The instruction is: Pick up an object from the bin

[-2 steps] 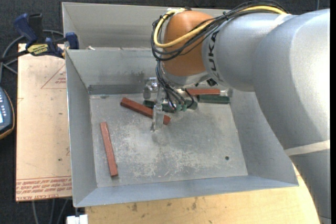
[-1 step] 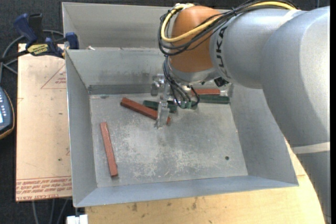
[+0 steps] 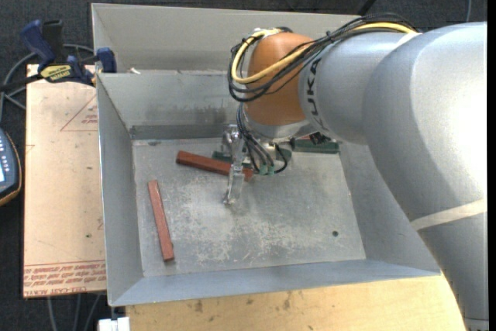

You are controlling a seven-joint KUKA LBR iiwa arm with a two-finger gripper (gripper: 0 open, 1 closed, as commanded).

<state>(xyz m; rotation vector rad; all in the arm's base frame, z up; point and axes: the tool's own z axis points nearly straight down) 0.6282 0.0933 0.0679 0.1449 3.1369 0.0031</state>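
Observation:
My gripper (image 3: 231,196) hangs below the orange-covered wrist, low over the middle of the bin floor. It crosses in front of the right end of a short red-brown bar (image 3: 198,161), which lies flat and points left towards the bin's back-left corner. The view does not settle whether the gripper touches or grips the bar. A longer red-brown stick (image 3: 161,220) lies flat along the left side of the floor, well apart from the gripper.
A green and dark thing (image 3: 319,144) lies at the back right of the floor, partly hidden under the arm. The arm covers the bin's right side. Bare floor shows in front of and to the right of the gripper.

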